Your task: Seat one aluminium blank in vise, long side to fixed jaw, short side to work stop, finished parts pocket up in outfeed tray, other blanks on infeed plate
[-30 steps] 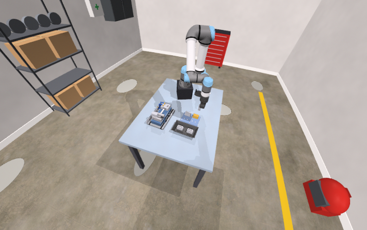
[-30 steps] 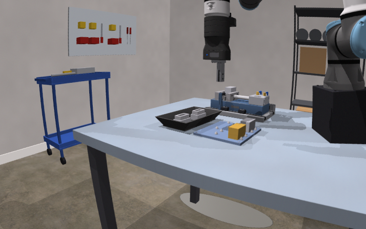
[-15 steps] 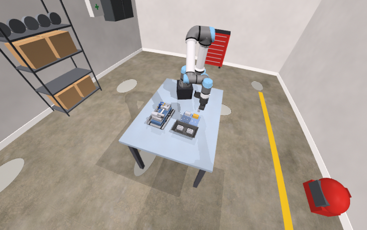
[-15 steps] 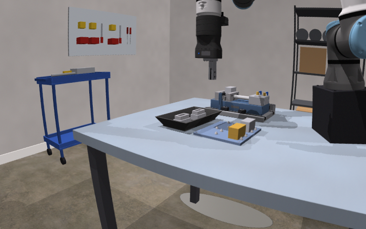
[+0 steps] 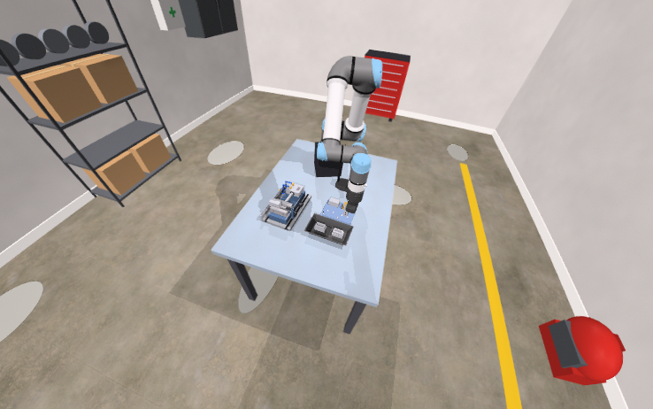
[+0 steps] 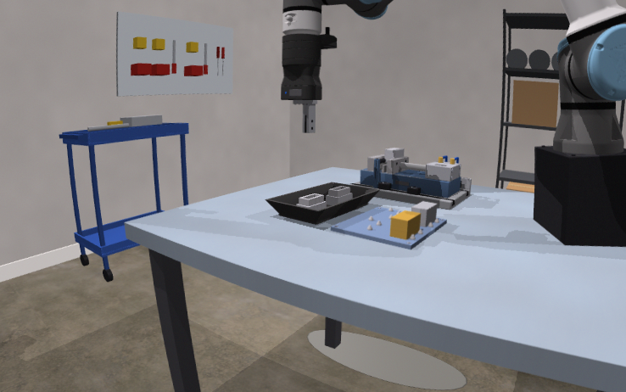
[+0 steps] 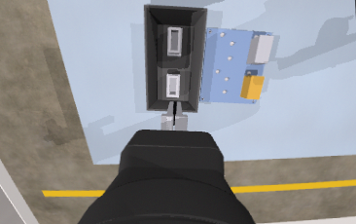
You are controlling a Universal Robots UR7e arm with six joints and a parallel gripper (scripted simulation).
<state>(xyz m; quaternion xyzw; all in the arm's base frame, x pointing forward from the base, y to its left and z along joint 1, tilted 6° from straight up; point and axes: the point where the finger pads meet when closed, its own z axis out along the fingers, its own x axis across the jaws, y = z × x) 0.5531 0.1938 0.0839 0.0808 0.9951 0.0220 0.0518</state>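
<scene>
A workshop: a wall tool board (image 6: 174,53), red tool chest (image 5: 387,87), and steel shelf rack (image 5: 153,103).

I can make out only two marks from here. A green cross sits on the white wall cabinet (image 5: 165,13) in the top view. A small pale logo is on the arm's wrist band (image 6: 290,19), too small to read. No words or numbers.

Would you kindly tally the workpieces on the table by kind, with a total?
Finished parts in the outfeed tray: 2, one nearer, one farther
Aluminium blanks on the infeed plate: 1
Brass blanks on the infeed plate: 1
Total: 4
</scene>
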